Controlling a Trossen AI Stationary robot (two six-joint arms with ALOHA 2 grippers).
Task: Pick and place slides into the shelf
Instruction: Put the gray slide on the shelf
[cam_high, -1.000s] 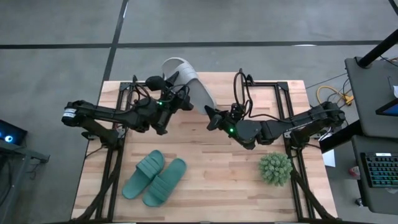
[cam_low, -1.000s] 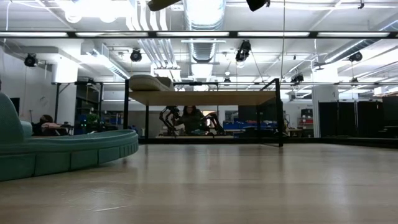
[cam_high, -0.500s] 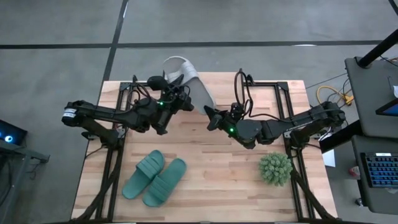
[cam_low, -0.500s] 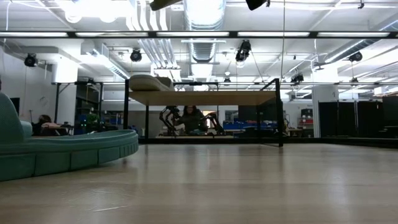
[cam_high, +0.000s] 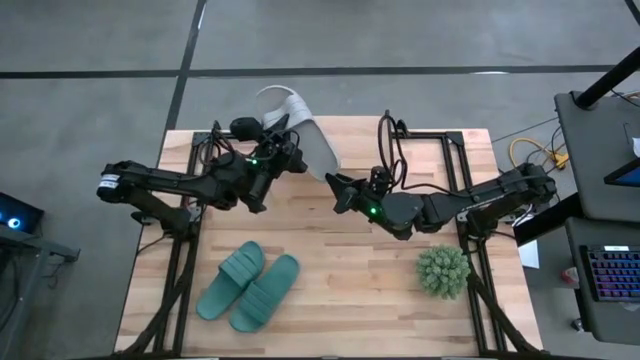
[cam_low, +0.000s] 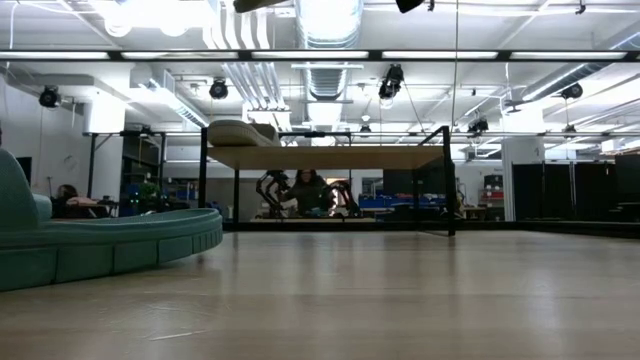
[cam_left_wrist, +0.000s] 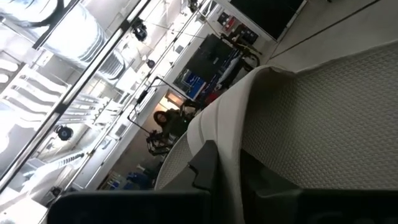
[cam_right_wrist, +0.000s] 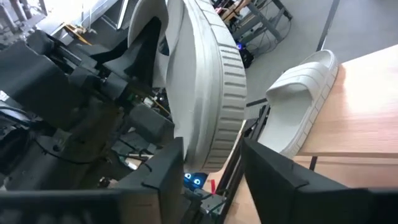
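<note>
A pale grey-white slide (cam_high: 305, 135) hangs on edge in the air over the table's far part, with my left gripper (cam_high: 283, 152) shut on it. My right gripper (cam_high: 332, 185) is open; its fingers (cam_right_wrist: 168, 171) stand on either side of the slide's near end (cam_right_wrist: 208, 134), and I cannot tell whether they touch it. A second white slide (cam_right_wrist: 305, 102) lies sole down on the shelf (cam_low: 330, 157), near the shelf's left end in the low view. The teal pair (cam_high: 250, 288) lies on the table at the near left. My left gripper pinches the edge of the white slide's strap (cam_left_wrist: 219, 134) between its two fingers. The fingers come about level from the table's left. The slide is lifted clear and stands on edge, its footbed (cam_left_wrist: 323, 118) beside the fingers.
A spiky green plant ball (cam_high: 443, 270) sits on the table at the near right. One teal slide (cam_low: 100, 245) fills the low view's left. Bare wood lies between the teal pair and the plant ball. A person sits in the room beyond the shelf.
The white slide has shifted a little toward the table's left with my left gripper, and its near end has swung slightly away from my right gripper. Both arms have otherwise kept their places.
</note>
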